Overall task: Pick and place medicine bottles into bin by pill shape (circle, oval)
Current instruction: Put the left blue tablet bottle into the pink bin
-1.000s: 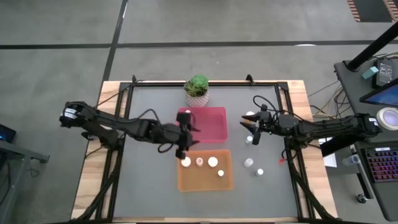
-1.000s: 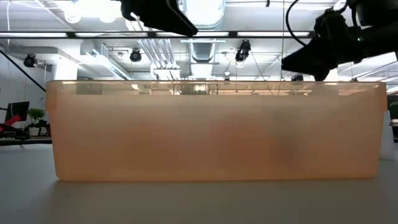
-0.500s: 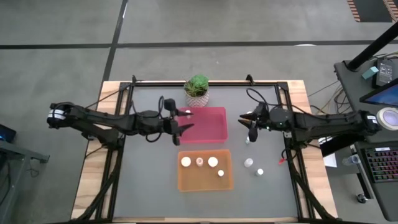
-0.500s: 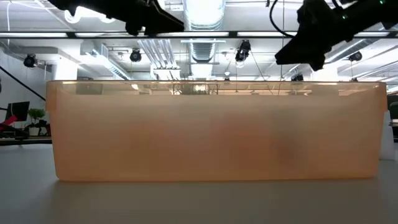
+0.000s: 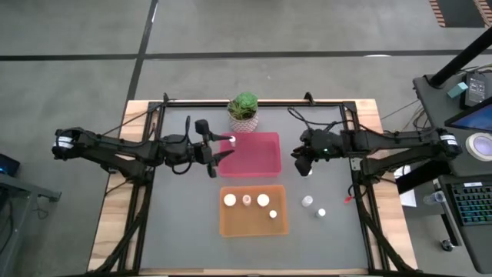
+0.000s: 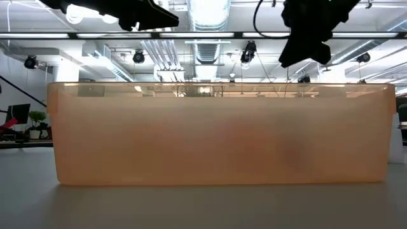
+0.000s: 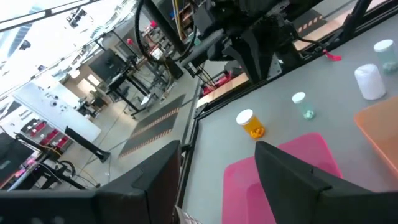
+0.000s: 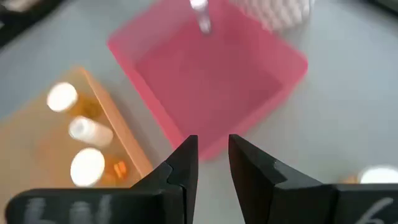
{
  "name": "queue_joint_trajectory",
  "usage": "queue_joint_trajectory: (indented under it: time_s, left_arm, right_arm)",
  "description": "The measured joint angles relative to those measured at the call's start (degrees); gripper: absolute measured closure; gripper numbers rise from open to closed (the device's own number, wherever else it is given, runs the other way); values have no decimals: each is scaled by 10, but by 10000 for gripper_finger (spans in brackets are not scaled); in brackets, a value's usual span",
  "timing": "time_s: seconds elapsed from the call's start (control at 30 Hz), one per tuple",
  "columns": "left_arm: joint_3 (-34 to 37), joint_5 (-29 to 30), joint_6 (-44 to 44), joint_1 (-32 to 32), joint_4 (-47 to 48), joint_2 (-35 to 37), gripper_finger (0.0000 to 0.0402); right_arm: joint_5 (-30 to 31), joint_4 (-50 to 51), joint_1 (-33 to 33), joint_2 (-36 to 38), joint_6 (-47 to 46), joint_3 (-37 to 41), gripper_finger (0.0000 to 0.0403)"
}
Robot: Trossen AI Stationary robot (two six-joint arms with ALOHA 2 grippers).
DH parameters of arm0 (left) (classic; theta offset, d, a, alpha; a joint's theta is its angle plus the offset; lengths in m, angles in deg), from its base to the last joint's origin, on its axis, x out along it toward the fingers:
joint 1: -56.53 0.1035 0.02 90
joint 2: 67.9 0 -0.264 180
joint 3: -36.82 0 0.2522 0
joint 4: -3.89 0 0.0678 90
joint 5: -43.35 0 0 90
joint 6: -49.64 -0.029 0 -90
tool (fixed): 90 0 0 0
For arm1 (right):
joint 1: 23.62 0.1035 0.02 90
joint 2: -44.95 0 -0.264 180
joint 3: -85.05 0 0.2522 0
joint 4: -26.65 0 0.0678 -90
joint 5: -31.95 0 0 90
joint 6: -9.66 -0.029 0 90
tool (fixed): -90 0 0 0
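Grey table (image 5: 184, 215), left claw (image 5: 217, 151) open and empty, right claw (image 8: 208, 163) narrowly parted, empty.

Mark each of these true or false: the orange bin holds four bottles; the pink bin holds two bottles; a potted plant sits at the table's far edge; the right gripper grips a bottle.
The orange bin holds four medicine bottles: true.
The pink bin holds two bottles: false, it shows one.
A potted plant sits at the far edge: true.
The right gripper grips a bottle: false, nothing is between its fingers; the left gripper is open beside the pink bin.
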Motion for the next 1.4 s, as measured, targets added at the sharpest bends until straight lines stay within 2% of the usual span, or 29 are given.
queue_joint_trajectory:
  time_s: [0.37,0.47,0.6,0.73,0.9,1.07,1.4]
  left_arm:
    - [5,1,-24,4,1,-8,210]
    - [5,1,-24,4,-3,-8,210]
    - [5,1,-25,4,-2,-9,210]
    - [5,1,-25,4,-4,-9,210]
    - [5,1,-24,4,-3,-9,210]
    - [5,1,-24,4,-3,-9,210]
    - [5,13,-25,4,-4,-9,210]
  right_arm:
    - [-10,299,24,-133,-159,-133,342]
    - [-31,358,41,-158,-199,-159,344]
    - [-52,390,59,-180,-236,-180,344]
    - [-106,388,60,-193,-265,-181,345]
    - [-114,389,60,-201,-302,-165,342]
    - [-116,389,60,-199,-323,-157,305]
    - [-102,379,60,-196,-333,-115,185]
